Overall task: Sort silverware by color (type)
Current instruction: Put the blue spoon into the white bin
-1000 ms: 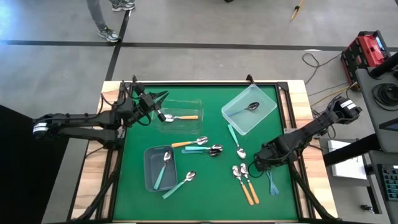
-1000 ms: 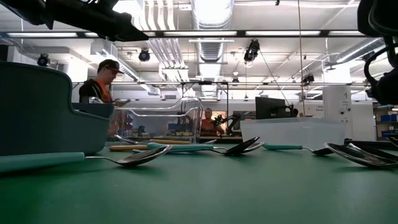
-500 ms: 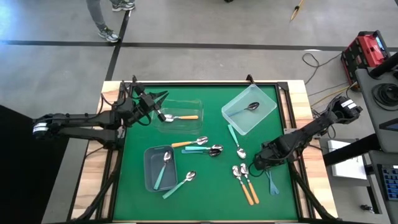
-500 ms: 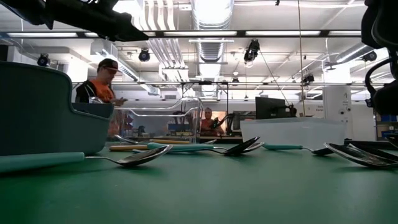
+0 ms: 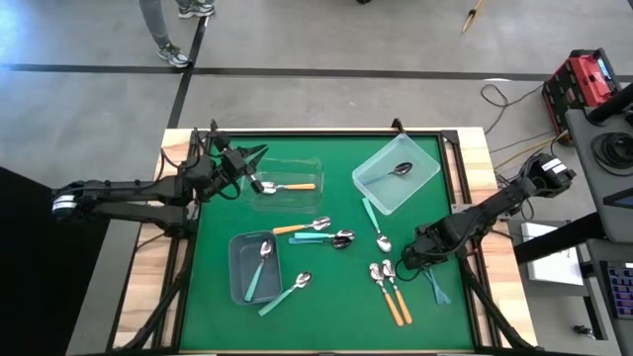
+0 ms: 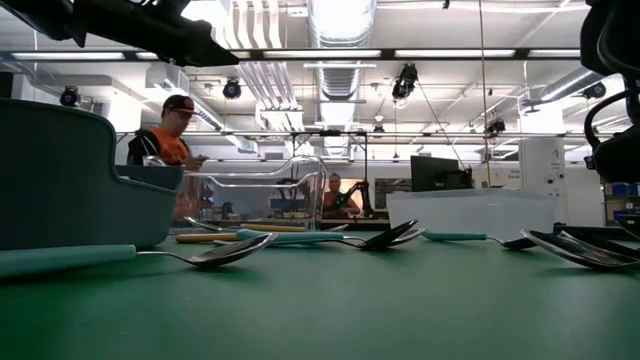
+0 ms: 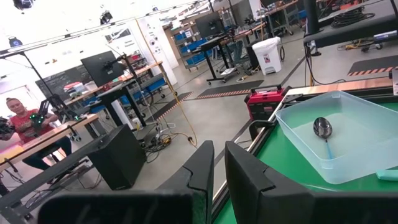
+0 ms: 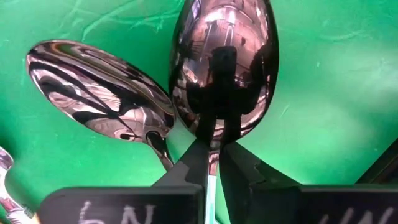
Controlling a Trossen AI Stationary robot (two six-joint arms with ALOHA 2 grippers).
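Note:
Spoons with orange, teal or blue handles lie on the green mat (image 5: 326, 316) and in three bins. My right gripper (image 5: 406, 263) (image 8: 213, 149) points down at the mat's right and is shut on a blue-handled spoon (image 5: 433, 287). That spoon's bowl (image 8: 224, 62) lies beside the bowl of another blue-handled spoon (image 8: 99, 93). My left gripper (image 5: 255, 181) (image 7: 217, 155) hovers level and shut over the clear bin (image 5: 285, 170), holding nothing. An orange-handled spoon (image 5: 294, 186) lies in that bin. My right gripper pinches the blue-handled spoon at its thin neck (image 8: 213, 167), just behind the bowl, between its two fingertips. The fingers come from above, slanting down. The bowl faces up ahead of the fingers, low over the mat; whether it rests on it I cannot tell.
A pale bin (image 5: 396, 173) at the far right holds a blue spoon (image 5: 401, 169). A grey bin (image 5: 237, 267) at the near left holds a teal one. Loose on the mat lie an orange pair (image 5: 391, 292), teal spoons (image 5: 285, 294) (image 5: 374, 225) and others mid-table (image 5: 316, 232).
My right gripper has shut on the blue-handled spoon's neck while staying almost in place. The spoon's handle has swung a little, its free end now slanting toward the table's right edge. The left arm has kept still.

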